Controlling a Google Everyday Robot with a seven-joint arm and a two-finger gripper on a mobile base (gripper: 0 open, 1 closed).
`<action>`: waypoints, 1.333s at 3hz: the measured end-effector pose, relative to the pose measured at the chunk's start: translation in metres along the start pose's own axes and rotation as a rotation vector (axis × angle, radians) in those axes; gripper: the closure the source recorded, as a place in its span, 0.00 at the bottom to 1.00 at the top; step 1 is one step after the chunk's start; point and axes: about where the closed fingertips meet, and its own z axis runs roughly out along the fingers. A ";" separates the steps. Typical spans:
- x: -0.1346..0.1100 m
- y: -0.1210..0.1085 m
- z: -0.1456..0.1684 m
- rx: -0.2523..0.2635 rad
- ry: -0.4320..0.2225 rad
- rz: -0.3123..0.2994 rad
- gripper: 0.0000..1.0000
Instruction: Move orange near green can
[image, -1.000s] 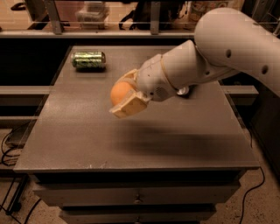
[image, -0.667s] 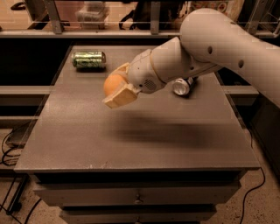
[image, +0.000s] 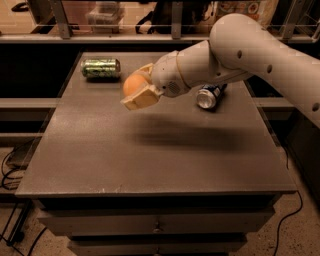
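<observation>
My gripper (image: 137, 86) is shut on the orange (image: 134, 84), a round plain orange fruit, and holds it above the grey table (image: 100, 150), left of the middle. The green can (image: 100, 68) lies on its side at the table's far left, with pale markings and silver ends. It is a short way up and to the left of the held orange. My white arm (image: 240, 50) reaches in from the upper right.
A dark blue can with a silver top (image: 210, 96) lies on its side at the far right of the table, partly behind my arm. A shelf rail (image: 125, 37) runs behind the table. Cables (image: 10, 170) lie on the floor at left.
My gripper has carried the orange left and toward the far side, closer to the green can. The cans have not moved.
</observation>
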 end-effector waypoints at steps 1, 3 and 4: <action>0.010 0.006 0.004 0.021 0.017 0.036 1.00; 0.045 -0.032 0.027 0.103 0.038 0.084 1.00; 0.064 -0.063 0.035 0.142 0.038 0.108 1.00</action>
